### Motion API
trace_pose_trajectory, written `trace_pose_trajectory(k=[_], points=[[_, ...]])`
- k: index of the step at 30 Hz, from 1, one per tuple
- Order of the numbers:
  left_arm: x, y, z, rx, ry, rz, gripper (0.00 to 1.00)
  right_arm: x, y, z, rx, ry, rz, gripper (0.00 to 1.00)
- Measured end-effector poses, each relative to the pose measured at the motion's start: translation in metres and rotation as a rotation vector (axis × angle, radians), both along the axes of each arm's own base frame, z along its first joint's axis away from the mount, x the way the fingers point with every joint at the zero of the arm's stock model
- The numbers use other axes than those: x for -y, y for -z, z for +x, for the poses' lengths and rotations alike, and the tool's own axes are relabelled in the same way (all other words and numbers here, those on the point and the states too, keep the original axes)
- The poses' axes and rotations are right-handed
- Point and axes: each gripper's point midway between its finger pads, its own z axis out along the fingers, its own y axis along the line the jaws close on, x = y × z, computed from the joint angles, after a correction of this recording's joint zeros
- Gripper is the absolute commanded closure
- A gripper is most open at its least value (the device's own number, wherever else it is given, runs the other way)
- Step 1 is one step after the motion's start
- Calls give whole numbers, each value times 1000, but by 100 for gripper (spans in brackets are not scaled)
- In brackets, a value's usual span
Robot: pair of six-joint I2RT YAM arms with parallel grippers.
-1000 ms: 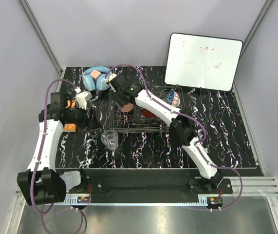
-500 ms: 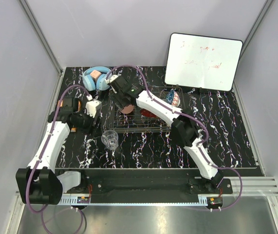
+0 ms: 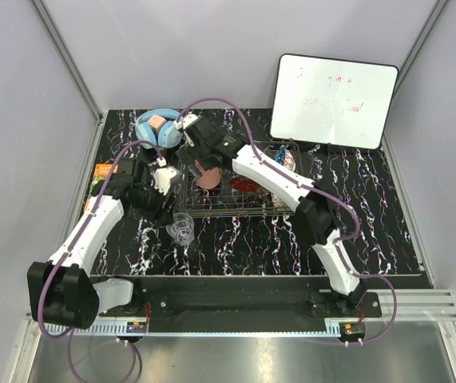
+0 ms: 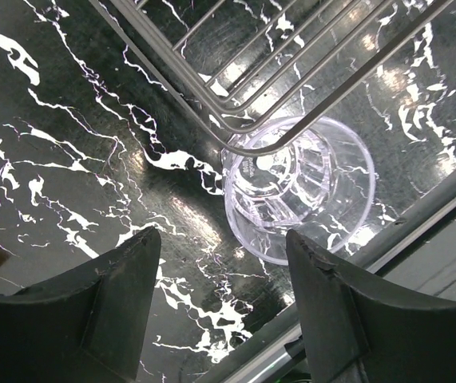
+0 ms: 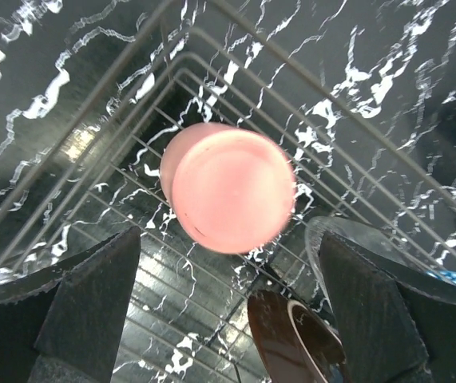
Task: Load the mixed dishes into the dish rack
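Directly under the left gripper (image 4: 221, 239), whose jaws are spread with nothing between them, one clear ribbed glass tumbler (image 4: 299, 187) stands on the black white-veined table (image 3: 371, 215). It sits just outside the near-left corner of the thin wire dish rack (image 3: 228, 203), with bare tabletop on its left. The right gripper (image 5: 231, 235) hangs wide apart and empty above one smooth salmon-pink cup (image 5: 228, 187) inside the rack's left end, flat round end up. One red plate (image 3: 243, 185) lies beside the cup.

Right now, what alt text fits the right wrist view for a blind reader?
A salmon-pink cup sits in the wire dish rack, base toward the camera, below the open right gripper. A red plate edge shows nearby.
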Motion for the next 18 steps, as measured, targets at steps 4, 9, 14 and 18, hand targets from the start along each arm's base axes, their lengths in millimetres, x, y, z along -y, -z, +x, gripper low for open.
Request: trace_pose_trajectory(k=[4,9,14,18], points=[[1,9,-3,-5,18,27,36,4,-37,-4,41,7,57,0],[3,22,-7,-8,49,66,35,19,-98,-18,112,24,164,0],[5,33,-8,-7,70,95,61,49,-143,-44,182,44,284,0],[5,44,-7,-28,83,112,92,69,-157,-62,212,65,359,0]])
